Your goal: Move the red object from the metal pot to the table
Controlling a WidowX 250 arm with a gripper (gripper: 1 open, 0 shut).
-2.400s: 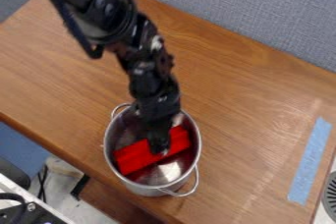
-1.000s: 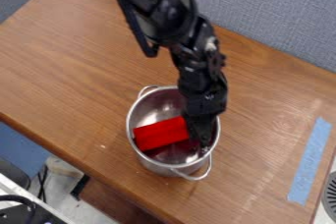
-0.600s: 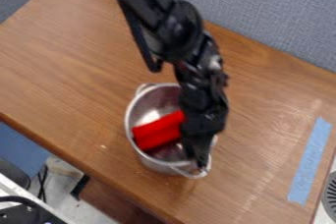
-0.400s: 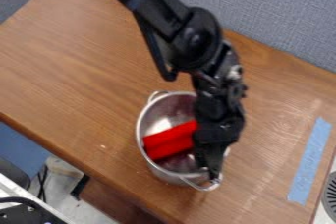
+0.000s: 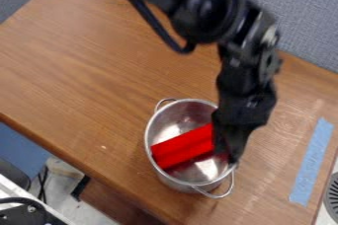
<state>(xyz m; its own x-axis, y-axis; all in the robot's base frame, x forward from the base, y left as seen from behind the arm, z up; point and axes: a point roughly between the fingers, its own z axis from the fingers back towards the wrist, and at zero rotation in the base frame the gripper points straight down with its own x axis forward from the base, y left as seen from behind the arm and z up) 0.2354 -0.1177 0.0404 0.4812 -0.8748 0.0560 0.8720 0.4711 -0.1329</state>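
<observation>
So, the red object (image 5: 183, 148) is seen inside the metal pot (image 5: 175, 120), not out on the desk (image 5: 79, 71) yet. It's lying slanted across the bowl, with its lower end towards the pot's left wall and its higher end up by the right rim. The tool (image 5: 231, 153) is at the pot's right rim, not gripping the block, pointed straight down. The fingertips themselves are dark and a bit smeared.

Nothing else is seen in the pot, just shiny steel around the red block. One small loop handle can be picked out at the near rim; the opposite one shows at the far rim.

The pot is sat on the brown wood-grain desk, close to its near edge. A strip of light blue tape (image 5: 313, 160) is stuck on the desk well off to the right, apart from the pot.

Counted up: one pot, one red block, one tape strip, and one black arm (image 5: 199, 12) coming in from the upper left.
</observation>
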